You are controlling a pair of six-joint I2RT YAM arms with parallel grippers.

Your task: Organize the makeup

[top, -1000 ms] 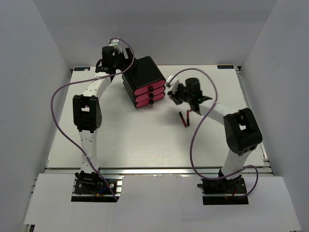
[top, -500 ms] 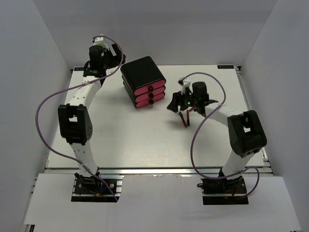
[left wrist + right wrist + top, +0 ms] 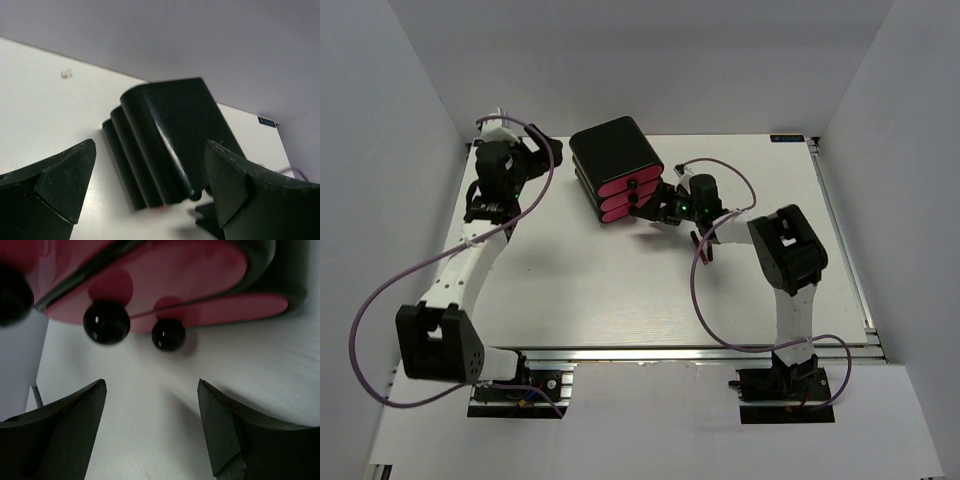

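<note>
The black box [image 3: 615, 150] with pink drawers [image 3: 622, 196] stands at the back middle of the table. My right gripper [image 3: 648, 206] is open and empty, low at the drawer fronts. In the right wrist view it [image 3: 151, 382] faces two black knobs [image 3: 106, 322] from close by without touching them. My left gripper [image 3: 535, 158] is open and empty, to the left of the box. In the left wrist view it [image 3: 150, 144] looks at the box's left side. Two thin black-and-red lip sticks lie under my right forearm, partly hidden. No other makeup shows.
White walls close the table [image 3: 620, 290] on the left, back and right. My right arm's purple cable [image 3: 705, 290] loops over the table in front of the box. A small white speck [image 3: 65, 74] lies near the back wall.
My left gripper has swung left and toward the front, away from behind the box. My right gripper has moved left from above the lip sticks to the drawer fronts.
</note>
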